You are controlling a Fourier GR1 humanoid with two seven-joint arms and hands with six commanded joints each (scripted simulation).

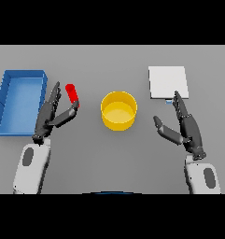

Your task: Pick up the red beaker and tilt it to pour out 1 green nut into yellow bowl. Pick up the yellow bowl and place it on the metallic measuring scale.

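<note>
Near the front edge of the bench the two arms come in, one at each side. The left hand is at the left side, with its fingers straight and apart from the thumb; it holds nothing. The thumb points toward the beaker, a small red one, which is just beside the fingertips, on their right. The beaker stands upright. I cannot tell if the thumb tip touches it. The right hand is at the right side, also with fingers straight and the thumb spread out, and it holds nothing.

In the middle of the bench, between the two hands, stands the yellow bowl, upright and apart from both hands. I cannot see any nut in it.

At the left edge, beside the left hand, lies a blue tray. Toward the far right, just beyond the right fingertips, lies the scale, a flat pale square. The bowl is not on it.
</note>
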